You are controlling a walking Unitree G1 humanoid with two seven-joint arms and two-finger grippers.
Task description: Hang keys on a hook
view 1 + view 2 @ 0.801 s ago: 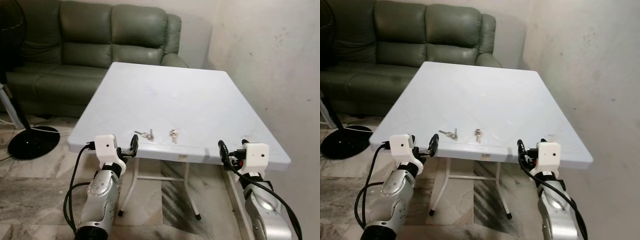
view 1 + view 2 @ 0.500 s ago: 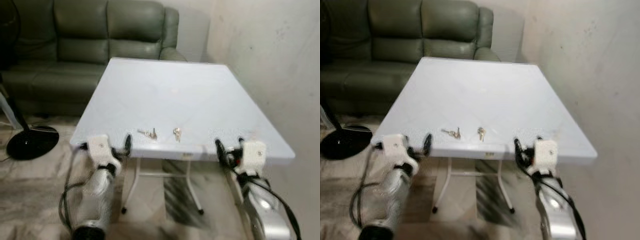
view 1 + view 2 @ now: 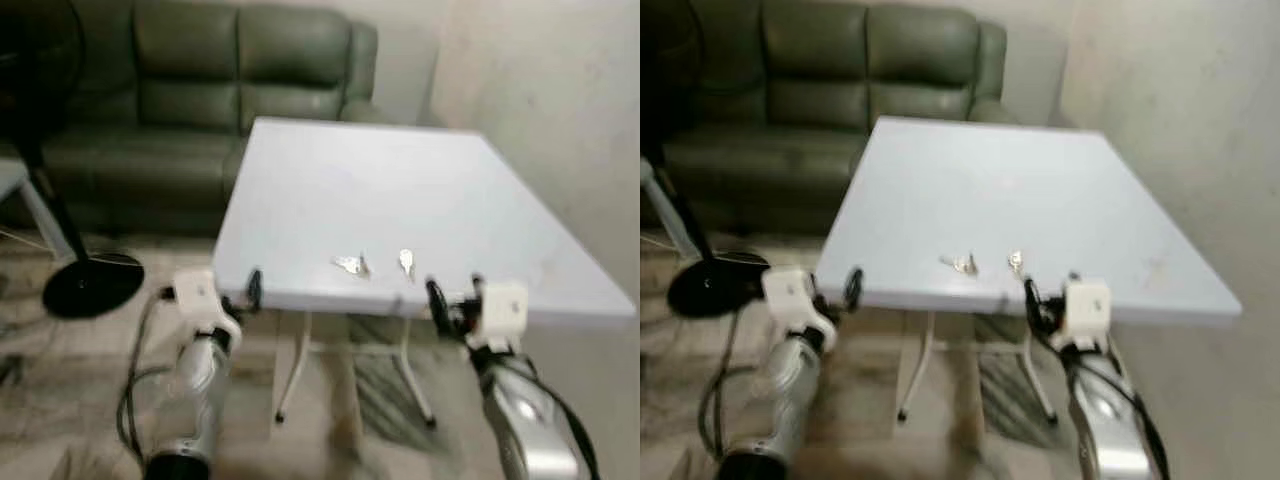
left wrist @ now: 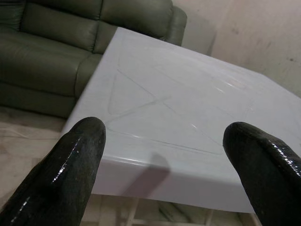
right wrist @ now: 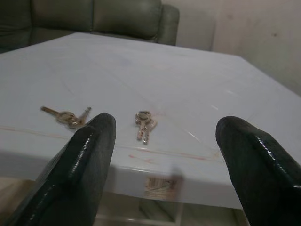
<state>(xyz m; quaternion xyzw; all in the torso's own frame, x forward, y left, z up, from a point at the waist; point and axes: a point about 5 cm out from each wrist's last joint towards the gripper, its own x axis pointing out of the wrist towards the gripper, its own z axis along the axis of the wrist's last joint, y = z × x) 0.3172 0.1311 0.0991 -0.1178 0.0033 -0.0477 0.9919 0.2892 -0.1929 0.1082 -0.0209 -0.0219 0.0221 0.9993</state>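
Standing at the near edge of the desk (image 3: 420,190), we see both arms raised in front of it. Head views are blurred.

Left pincer (image 4: 164,165): fingers (image 4: 70,174) spread well apart, nothing between them. It points at the near left corner of the desk, just short of the edge, not touching.

Right pincer (image 5: 162,160): fingers (image 5: 80,165) likewise spread wide and empty. It sits just before the near edge, right of the middle, aimed across the top.

Two sets of keys lie flat on the white top, close to the near edge, apart from each other. Left key bunch (image 5: 66,116): brass-coloured, splayed, one key pointing away to the left. Right key bunch (image 5: 144,123): paler, keys lying side by side and pointing toward the near edge. In the right wrist view the right bunch falls between the two fingers, beyond them; the left bunch sits just beside the tip of one finger. Neither pincer touches a key.

Under the desk: white folding legs (image 3: 290,375) on a marbled floor (image 3: 70,380).

Left of the desk: black fan base (image 3: 92,283) on the floor, with a black pole rising from it.

Beyond the far edge: dark green leather sofa (image 3: 190,100). A plain pale wall (image 3: 560,90) runs along the right side.
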